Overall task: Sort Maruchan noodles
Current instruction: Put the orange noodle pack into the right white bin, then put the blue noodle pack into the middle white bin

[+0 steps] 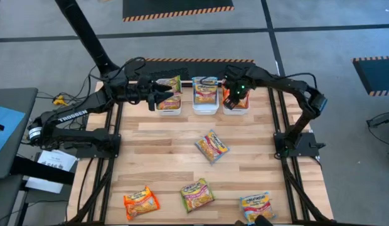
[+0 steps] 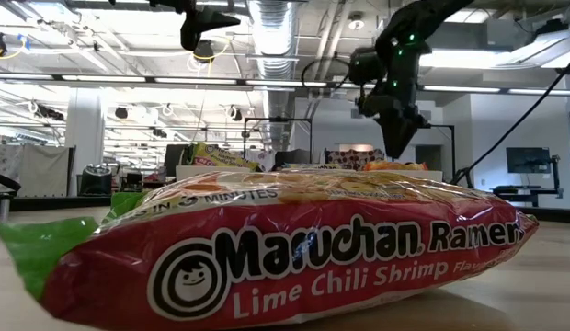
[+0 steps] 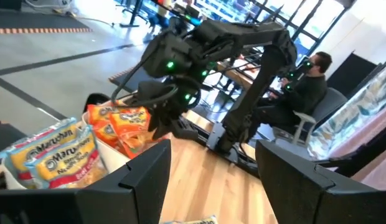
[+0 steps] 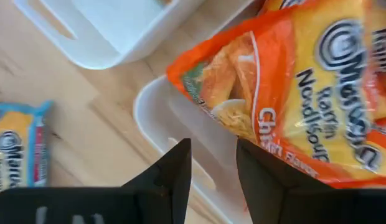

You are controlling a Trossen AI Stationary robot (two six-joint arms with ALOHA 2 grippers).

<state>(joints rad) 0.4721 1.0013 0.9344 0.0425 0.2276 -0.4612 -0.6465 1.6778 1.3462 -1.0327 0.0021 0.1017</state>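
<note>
your right gripper [image 1: 235,95] hovers, fingers slightly parted and empty, over the orange packets [image 1: 234,100] in the bin [image 1: 236,110] at 1 o'clock; your left gripper [image 1: 162,95], open, hangs over the 11 o'clock bin [image 1: 169,110].

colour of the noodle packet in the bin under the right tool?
Orange plastic ramen packet, clearest in the right wrist view.

**Colours on the table**

You see an orange packet [image 4: 292,93] with white and dark lettering in a white bin [image 4: 174,124]. The nearest packet [image 2: 285,248] is red with green ends and white lettering. The tabletop [image 1: 157,150] is pale striped wood.
</note>
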